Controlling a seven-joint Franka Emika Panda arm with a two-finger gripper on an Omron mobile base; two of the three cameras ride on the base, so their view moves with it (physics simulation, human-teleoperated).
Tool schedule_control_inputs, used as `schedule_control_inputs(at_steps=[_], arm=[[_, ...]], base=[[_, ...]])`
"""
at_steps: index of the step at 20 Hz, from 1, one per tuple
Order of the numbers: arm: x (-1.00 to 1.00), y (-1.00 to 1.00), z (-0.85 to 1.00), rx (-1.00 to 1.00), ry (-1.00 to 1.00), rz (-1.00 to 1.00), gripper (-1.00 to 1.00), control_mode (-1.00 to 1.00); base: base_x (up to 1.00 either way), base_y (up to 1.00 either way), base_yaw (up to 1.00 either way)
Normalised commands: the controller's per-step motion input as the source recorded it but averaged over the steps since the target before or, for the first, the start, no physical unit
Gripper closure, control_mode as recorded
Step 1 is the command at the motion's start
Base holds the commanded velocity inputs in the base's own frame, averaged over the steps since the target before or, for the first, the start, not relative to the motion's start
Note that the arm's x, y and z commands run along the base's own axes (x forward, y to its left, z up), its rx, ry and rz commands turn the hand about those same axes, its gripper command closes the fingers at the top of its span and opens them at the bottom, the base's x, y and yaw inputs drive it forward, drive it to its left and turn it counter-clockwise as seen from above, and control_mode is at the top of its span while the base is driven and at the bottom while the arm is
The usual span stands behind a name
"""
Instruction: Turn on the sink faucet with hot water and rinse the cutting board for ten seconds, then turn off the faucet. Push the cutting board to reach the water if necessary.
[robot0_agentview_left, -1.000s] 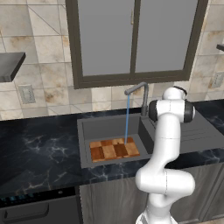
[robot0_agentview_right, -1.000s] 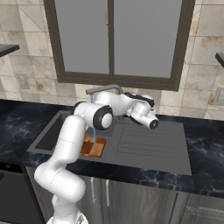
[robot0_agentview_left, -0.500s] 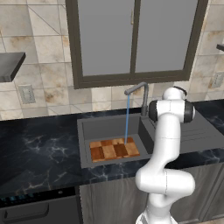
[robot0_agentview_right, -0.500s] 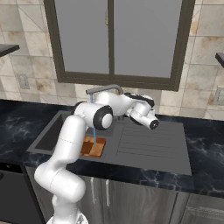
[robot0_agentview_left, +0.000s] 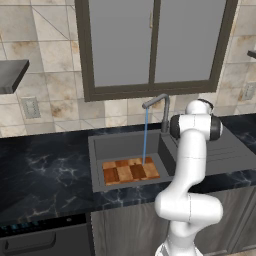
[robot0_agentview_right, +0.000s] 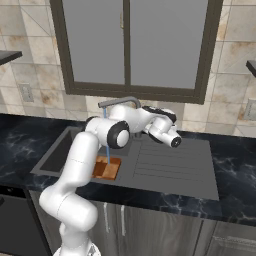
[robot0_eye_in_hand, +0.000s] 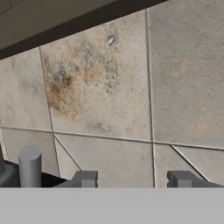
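Now you see the water (robot0_agentview_left: 145, 135) falling from the sink faucet (robot0_agentview_left: 157, 107) onto the cutting board (robot0_agentview_left: 130, 170) in the sink (robot0_agentview_left: 97, 150); your hand (robot0_eye_in_hand: 131, 179) is open, gripping nothing, before the wall tiles (robot0_eye_in_hand: 109, 87).

The grey sink faucet (robot0_agentview_left: 161, 107) stands at the back edge of the dark sink (robot0_agentview_left: 120, 143). A thin blue line of water (robot0_agentview_left: 145, 135) falls straight down onto the right end of the brown and tan checkered cutting board (robot0_agentview_left: 130, 170), which lies flat along the sink's front edge.
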Motion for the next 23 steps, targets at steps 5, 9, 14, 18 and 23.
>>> schedule_control_inputs(at_steps=[5,9,14,18,23], arm=[[0.13,0.64,0.06,0.0,0.0,0.0,-1.0,-1.0],[0.04,0.72,0.01,-0.02,0.0,0.0,-1.0,-1.0],[0.0,0.72,0.01,-0.01,0.0,0.01,-1.0,-1.0],[0.02,0.44,0.0,0.0,0.0,0.0,-1.0,-1.0],[0.0,0.12,0.0,0.0,0.0,0.0,-1.0,-1.0]], base=[[0.0,0.0,0.0],[0.0,0.0,0.0],[0.0,0.0,0.0],[0.0,0.0,0.0],[0.0,0.0,0.0]])
